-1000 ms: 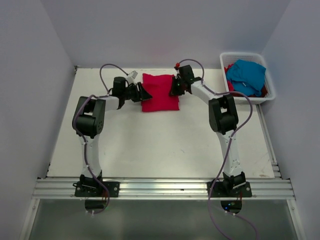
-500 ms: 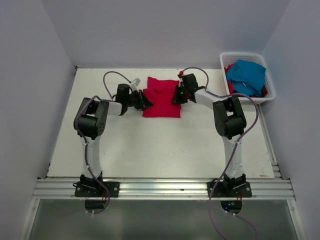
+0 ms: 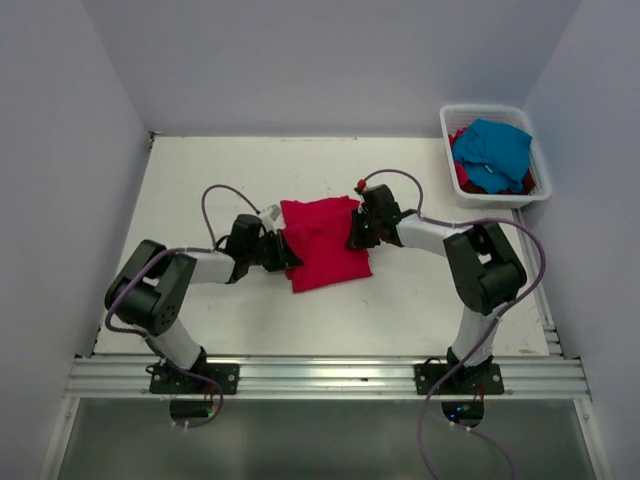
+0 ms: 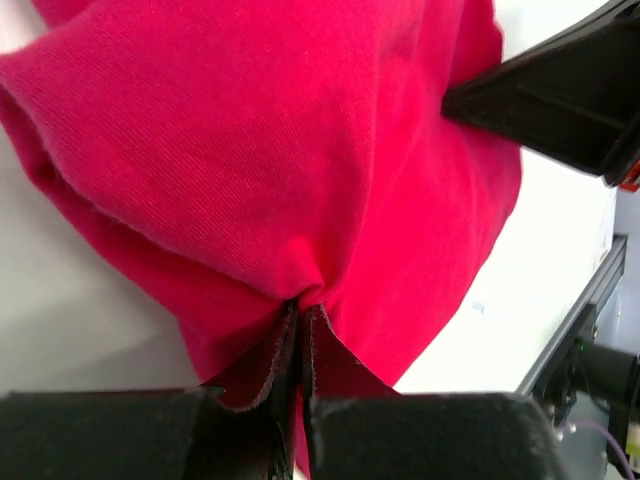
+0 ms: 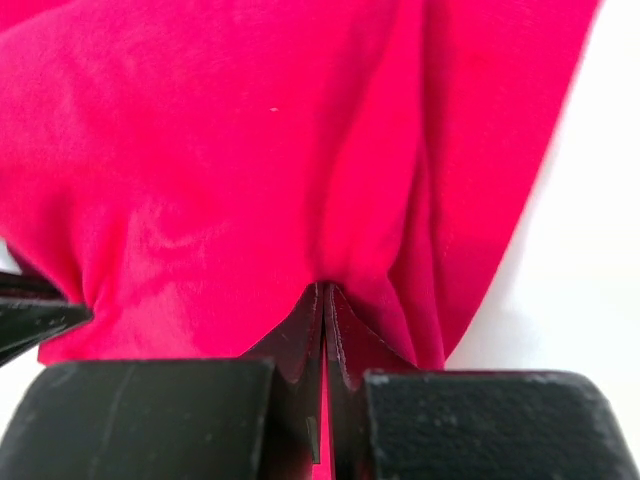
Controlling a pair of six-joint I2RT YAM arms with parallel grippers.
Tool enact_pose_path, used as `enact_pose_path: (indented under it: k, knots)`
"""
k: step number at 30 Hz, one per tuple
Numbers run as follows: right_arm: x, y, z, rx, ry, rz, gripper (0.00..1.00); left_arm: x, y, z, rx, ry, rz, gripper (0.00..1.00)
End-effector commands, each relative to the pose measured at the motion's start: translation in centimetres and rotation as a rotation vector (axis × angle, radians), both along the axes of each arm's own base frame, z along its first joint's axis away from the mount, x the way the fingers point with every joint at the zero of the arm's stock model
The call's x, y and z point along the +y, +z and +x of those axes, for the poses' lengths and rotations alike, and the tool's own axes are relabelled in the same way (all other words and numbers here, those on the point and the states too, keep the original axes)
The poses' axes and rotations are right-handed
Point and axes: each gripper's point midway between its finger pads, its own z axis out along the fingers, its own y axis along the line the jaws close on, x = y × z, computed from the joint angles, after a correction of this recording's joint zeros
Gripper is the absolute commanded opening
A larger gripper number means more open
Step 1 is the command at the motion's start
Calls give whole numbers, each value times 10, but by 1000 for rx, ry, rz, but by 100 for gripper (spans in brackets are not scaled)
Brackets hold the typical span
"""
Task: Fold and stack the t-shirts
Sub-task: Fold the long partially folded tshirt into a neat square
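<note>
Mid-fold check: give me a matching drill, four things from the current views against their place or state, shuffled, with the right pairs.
Things:
1. red t-shirt
2. turquoise t-shirt
3. left gripper
4. white basket

Place or state:
A. at the far right corner of the table
B. shut on the red cloth's left edge
C. folded, lying mid-table
D. lying on top inside the basket

Pairs: 1-C; 2-D; 3-B; 4-A

crimson t-shirt (image 3: 325, 250) plain; turquoise t-shirt (image 3: 492, 148) plain; basket (image 3: 500, 201) wht; tbl (image 3: 300, 320) wht; walls (image 3: 300, 60) pale grey.
</note>
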Motion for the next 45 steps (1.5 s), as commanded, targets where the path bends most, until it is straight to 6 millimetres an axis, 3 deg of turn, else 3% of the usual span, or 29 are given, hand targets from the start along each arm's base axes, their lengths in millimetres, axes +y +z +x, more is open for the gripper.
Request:
enact_pose_path:
  k: [1,3,5,6,8,9,10,11,12,14,17,22,25,37,45]
  knots:
    - [-29,-19,-41,64,-22,-137,0,23,-25,-46,113,50,116,0]
    - [-28,-11,-54,46,-7,-133,0,29,-13,-57,90,64,124,0]
    - [-26,-2,-60,32,7,-123,0,35,9,-54,20,88,124,14]
    - [-23,9,-62,14,24,-108,0,42,13,-54,10,115,153,32]
    - [-19,23,-63,-12,45,-92,21,46,46,-44,-89,149,136,49]
    - [-15,40,-61,-44,56,-63,32,51,56,-39,-119,184,150,68]
    - [-14,46,-62,-53,66,-59,43,55,70,-41,-148,195,147,78]
    - [-13,54,-62,-64,70,-50,45,57,82,-36,-184,215,148,98]
    - [-12,68,-60,-91,74,-35,46,60,87,-36,-197,223,153,100]
    - [-14,79,-58,-118,71,-36,49,63,97,-31,-237,229,171,100]
    - [-18,86,-54,-145,61,-60,49,62,80,-31,-200,197,211,100]
    - [-20,75,-42,-144,54,-103,45,55,54,-20,-241,148,224,100]
    - [-24,63,-31,-127,37,-127,44,52,49,-16,-277,118,229,99]
    - [-22,44,-11,-88,24,-115,40,43,63,-2,-457,86,176,95]
    - [-23,46,-4,-102,16,-125,27,25,55,8,-442,68,93,80]
